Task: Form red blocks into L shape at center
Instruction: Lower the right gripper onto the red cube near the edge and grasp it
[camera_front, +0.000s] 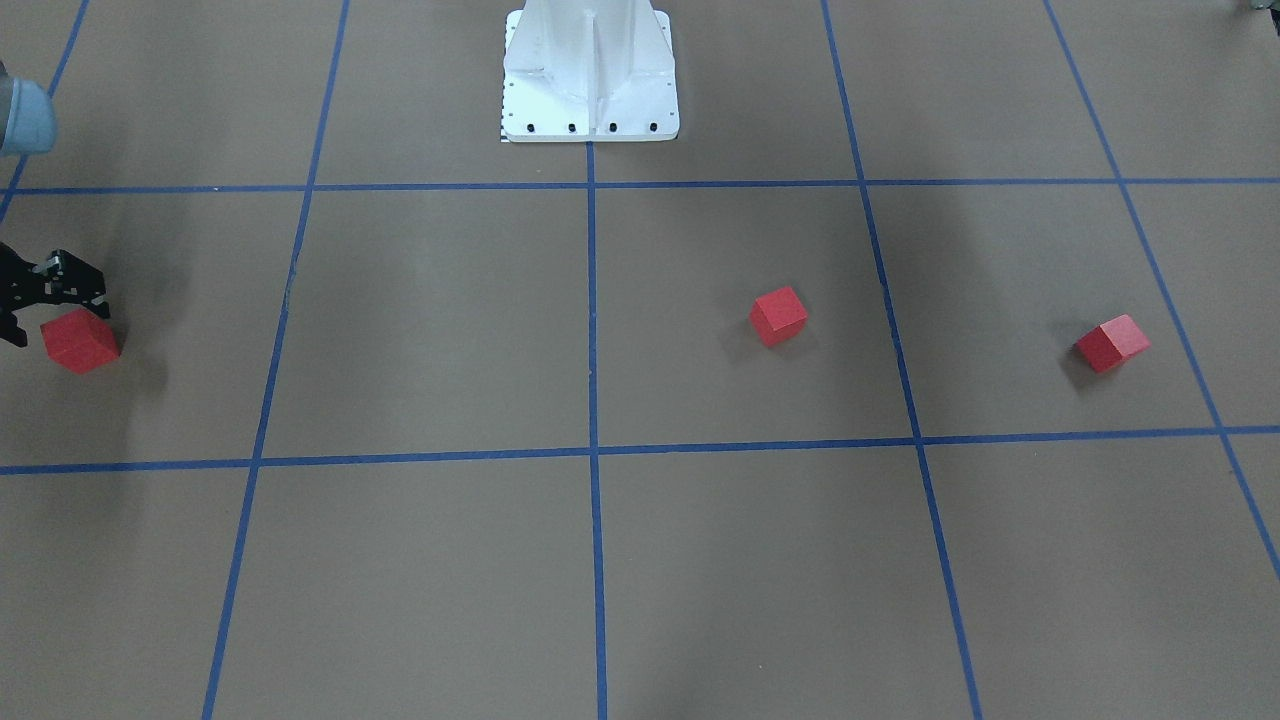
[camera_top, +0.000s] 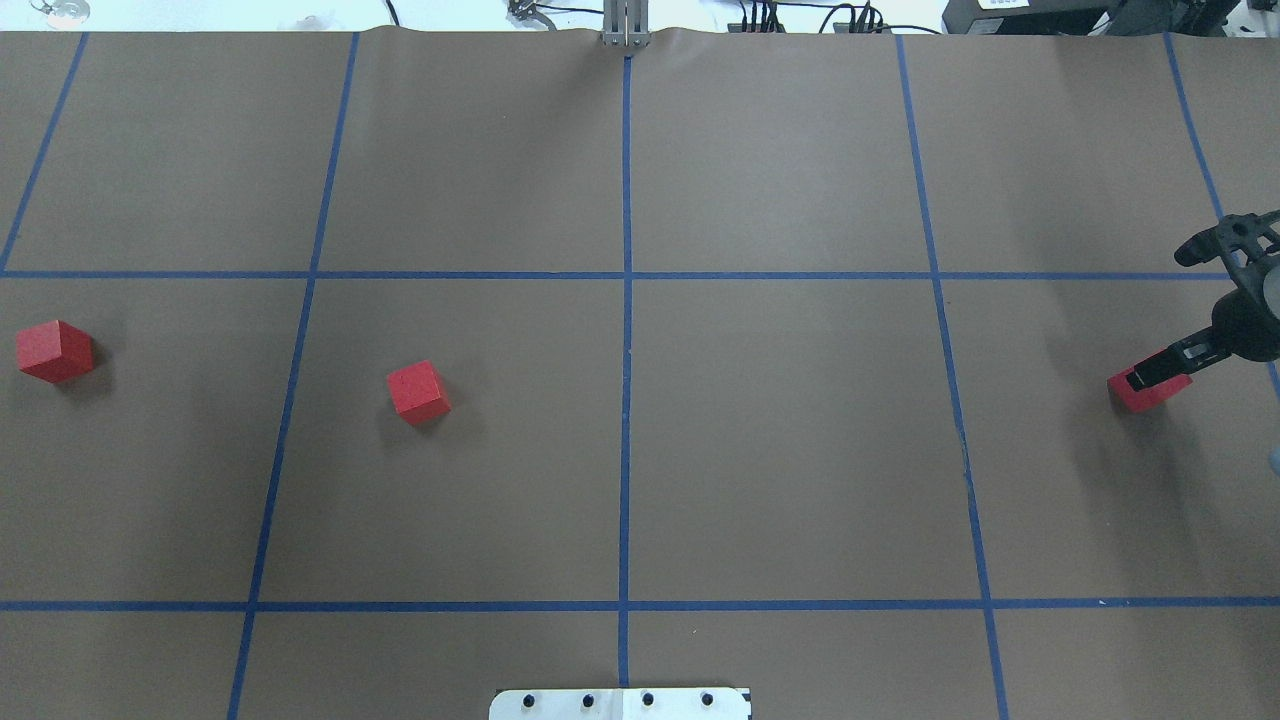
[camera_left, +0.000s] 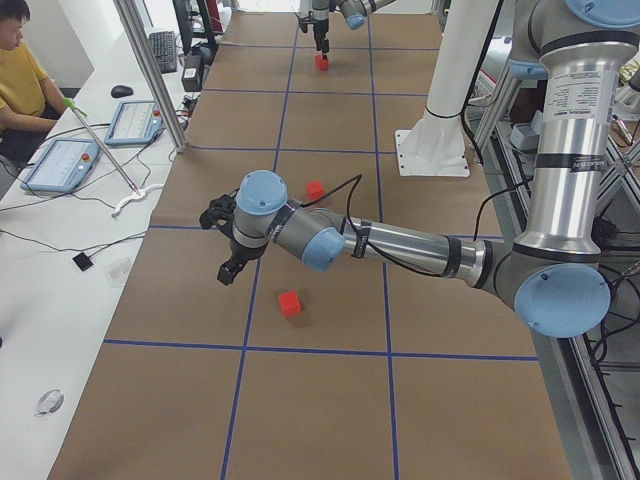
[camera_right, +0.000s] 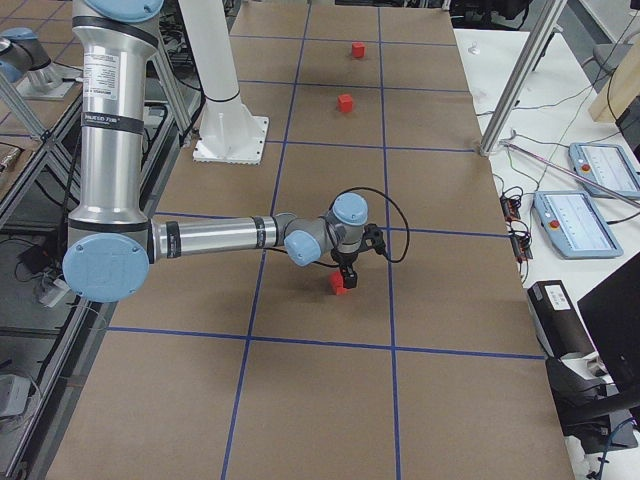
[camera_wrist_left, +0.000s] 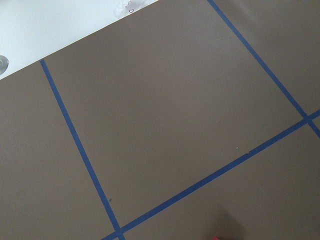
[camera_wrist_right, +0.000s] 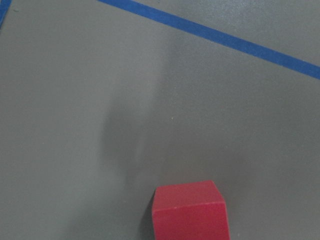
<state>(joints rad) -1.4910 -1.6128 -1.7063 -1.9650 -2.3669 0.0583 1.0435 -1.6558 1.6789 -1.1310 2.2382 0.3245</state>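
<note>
Step 1, pickup: my right gripper (camera_front: 55, 322), jaws apart, sits over the outlying red block (camera_front: 80, 341); next I'd lower, clamp, carry to center (camera_front: 592, 318).

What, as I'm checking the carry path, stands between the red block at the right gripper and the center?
Nothing visible does. From the red block at the right gripper to the center there is only bare brown floor and one flat blue tape line. The other two red blocks lie beyond it.
</note>
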